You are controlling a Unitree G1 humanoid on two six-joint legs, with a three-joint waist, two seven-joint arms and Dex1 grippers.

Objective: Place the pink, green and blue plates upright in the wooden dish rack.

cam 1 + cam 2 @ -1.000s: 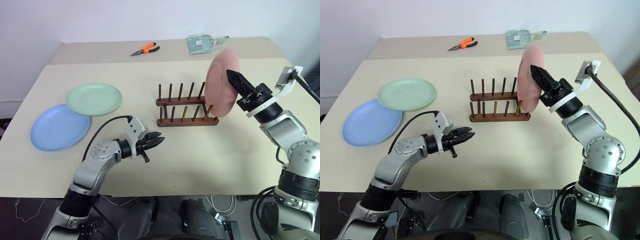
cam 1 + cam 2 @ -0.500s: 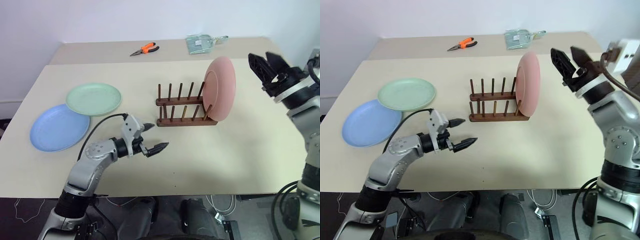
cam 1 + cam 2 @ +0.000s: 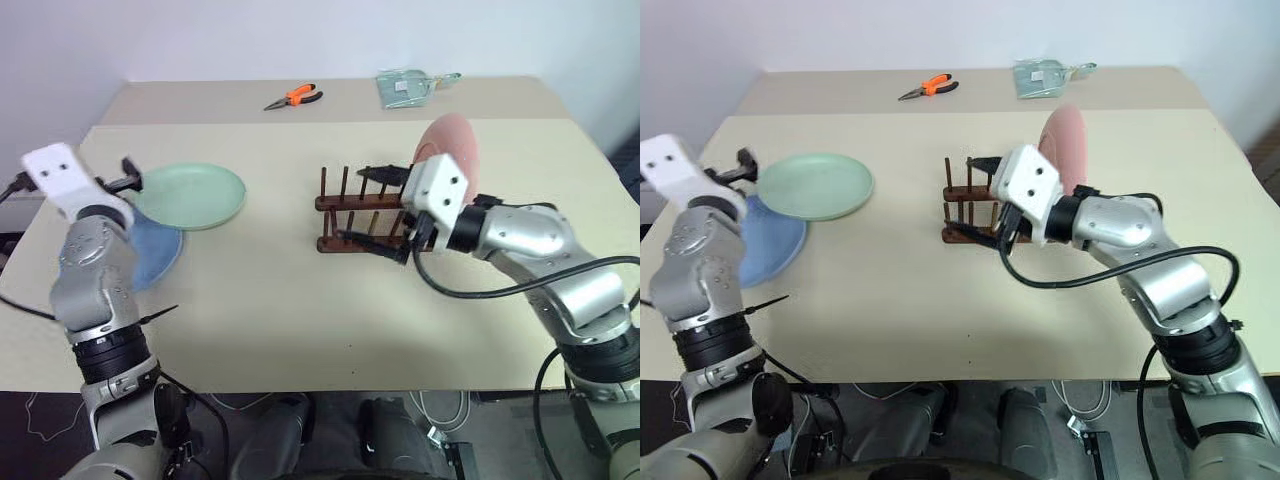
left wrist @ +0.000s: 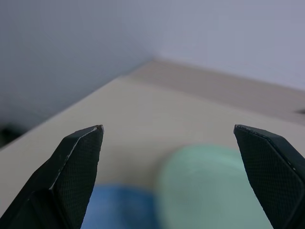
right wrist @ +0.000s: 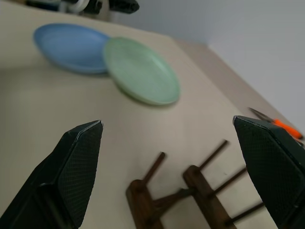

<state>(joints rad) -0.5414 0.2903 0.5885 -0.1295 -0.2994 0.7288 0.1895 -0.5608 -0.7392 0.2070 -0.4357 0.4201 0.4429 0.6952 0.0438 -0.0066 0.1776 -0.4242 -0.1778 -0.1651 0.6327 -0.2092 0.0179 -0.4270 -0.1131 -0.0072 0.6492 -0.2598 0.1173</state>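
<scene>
The pink plate [image 3: 455, 145] stands upright at the right end of the wooden dish rack [image 3: 345, 208], partly hidden by my right wrist. My right gripper [image 3: 350, 205] hangs open in front of the rack's pegs with nothing between its fingers. The green plate [image 3: 190, 195] lies flat on the table's left side, overlapping the blue plate [image 3: 160, 255]. My left arm hides much of the blue plate. My left gripper [image 4: 167, 128] is open and empty, raised at the table's left edge beside these two plates.
Orange pliers [image 3: 292, 97] and a clear packet [image 3: 405, 87] lie on the second table at the back. The beige table [image 3: 280, 310] is bare between the rack and its front edge.
My right gripper let go of the pink plate, which now stands in the rack, then swung left in front of the pegs. My left gripper opened and swung up to the left.
</scene>
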